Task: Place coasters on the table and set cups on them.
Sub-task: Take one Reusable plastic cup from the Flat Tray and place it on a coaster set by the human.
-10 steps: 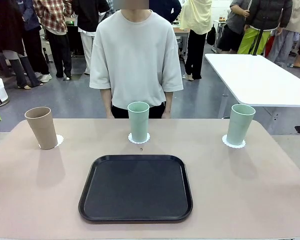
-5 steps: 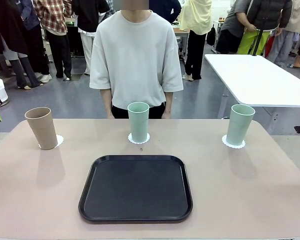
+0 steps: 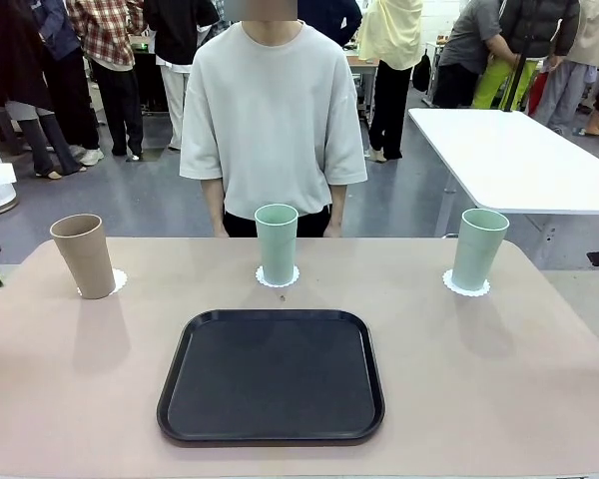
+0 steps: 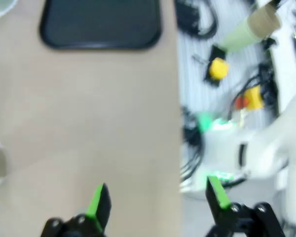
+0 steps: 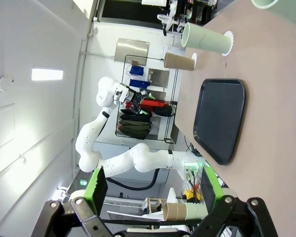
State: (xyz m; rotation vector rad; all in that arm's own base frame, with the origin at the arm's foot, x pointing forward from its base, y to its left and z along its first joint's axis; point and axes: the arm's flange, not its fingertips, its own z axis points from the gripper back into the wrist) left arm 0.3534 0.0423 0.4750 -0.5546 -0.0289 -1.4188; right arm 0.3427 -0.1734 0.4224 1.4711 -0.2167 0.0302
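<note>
Looks finished, judging by the layout: three cups upright along the far edge of the beige-pink table (image 3: pixel 539 399), each on its own scalloped white coaster. Tan-brown cup (image 3: pixel 83 254) near the far left corner on a coaster (image 3: pixel 117 280) peeking out at its right; middle mint cup (image 3: pixel 277 242) at mid far edge on a coaster (image 3: pixel 278 280); second mint cup (image 3: pixel 479 248) toward the far right corner on a coaster (image 3: pixel 466 286). Black tray (image 3: pixel 272 374) bare at the centre, nearer the robot's edge. Nothing apparently left to place. Left gripper (image 4: pixel 158 200) spread wide, holding nothing, over the table's edge; right gripper (image 5: pixel 152 190) likewise wide and empty, raised well away. No brand, label or legible writing anywhere.
</note>
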